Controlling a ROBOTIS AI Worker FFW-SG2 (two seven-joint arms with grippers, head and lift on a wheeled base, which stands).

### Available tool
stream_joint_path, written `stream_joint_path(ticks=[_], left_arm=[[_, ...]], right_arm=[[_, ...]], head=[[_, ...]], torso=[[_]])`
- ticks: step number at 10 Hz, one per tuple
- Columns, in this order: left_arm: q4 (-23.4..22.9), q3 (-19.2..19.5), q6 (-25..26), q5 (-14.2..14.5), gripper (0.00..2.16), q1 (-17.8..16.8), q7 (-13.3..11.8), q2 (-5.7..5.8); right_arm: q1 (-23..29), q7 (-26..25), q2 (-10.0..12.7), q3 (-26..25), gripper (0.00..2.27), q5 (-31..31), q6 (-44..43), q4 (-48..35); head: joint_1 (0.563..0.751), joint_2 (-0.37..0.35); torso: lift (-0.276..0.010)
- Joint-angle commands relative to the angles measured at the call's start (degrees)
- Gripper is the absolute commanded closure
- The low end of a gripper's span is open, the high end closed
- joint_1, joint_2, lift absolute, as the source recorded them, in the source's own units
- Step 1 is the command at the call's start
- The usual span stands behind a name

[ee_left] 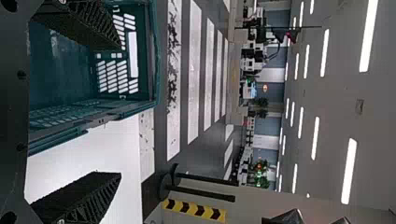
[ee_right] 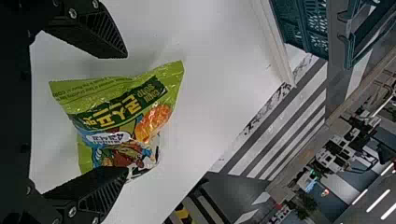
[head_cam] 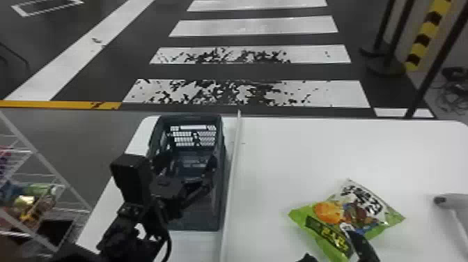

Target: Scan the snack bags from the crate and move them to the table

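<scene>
On the tabletop (head_cam: 296,149), the snack bag (head_cam: 329,213) is judged light and soft, best grasped mid-body; the right tool (ee_right: 126,113) is spread wide, empty; the left tool (ee_left: 120,111) likewise

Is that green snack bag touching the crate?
Apart. The head view shows a white divider strip and bare table between the green snack bag and the crate.

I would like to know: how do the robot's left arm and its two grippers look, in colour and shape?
The left arm is black, with a boxy upright block and a thin black cable curving beside it. The left gripper and right gripper both have black, wedge-shaped fingers with ridged surfaces; silvery screws mark the right one's finger bases.
</scene>
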Motion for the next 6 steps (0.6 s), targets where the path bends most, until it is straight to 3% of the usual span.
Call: stream_joint_path(ticks=[1,3,6], left_arm=[[0.2,0.0,0.0,0.5,0.03,0.0,-0.2,0.35],[0.2,0.0,0.0,1.5,0.03,0.0,-0.3,1.58],[-0.1,0.0,0.0,2.0,0.03,0.6,-0.7,2.11]], right_arm=[[-3.4,-2.0,0.3,4.0,0.14,2.0,1.5,4.6],[-7.4,-3.8,0.4,6.3,0.19,3.7,0.3,10.2],[-10.7,-4.4,0.5,7.9,0.21,4.5,-1.1,16.8]], head=[[0.695,0.145],[0.695,0.163],[0.695,0.172]], torso=[[-0.095],[-0.095],[-0.095]])
